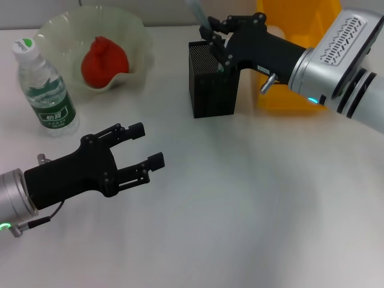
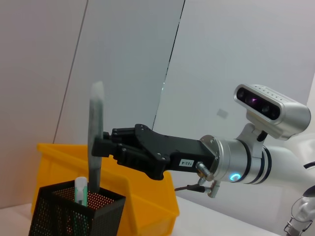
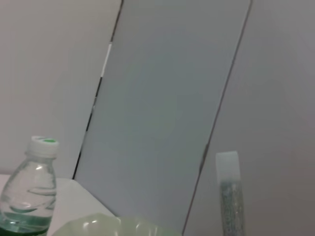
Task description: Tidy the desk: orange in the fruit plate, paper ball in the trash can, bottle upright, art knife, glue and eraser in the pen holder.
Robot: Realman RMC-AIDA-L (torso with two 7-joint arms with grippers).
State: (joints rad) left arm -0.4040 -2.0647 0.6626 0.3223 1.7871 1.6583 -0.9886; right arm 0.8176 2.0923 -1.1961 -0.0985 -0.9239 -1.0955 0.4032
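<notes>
Right gripper (image 1: 217,50) pinching the art knife (image 2: 95,142) upright above the black mesh pen holder (image 1: 212,84), glue (image 2: 80,191) already inside, yellow bin (image 1: 294,54) to its right, left gripper (image 1: 147,147) spread over bare table (image 1: 252,198), bottle (image 1: 45,90) upright beside fruit plate (image 1: 135,36) holding orange (image 1: 104,62).

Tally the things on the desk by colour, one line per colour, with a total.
Red: 1, the fruit in the plate.
Pale green: 1, the plate.
Clear with green label: 1, the bottle.
Black: 1, the pen holder.
Yellow: 1, the bin.
White and green: 1, the glue in the pen holder.
Total: 6.
</notes>
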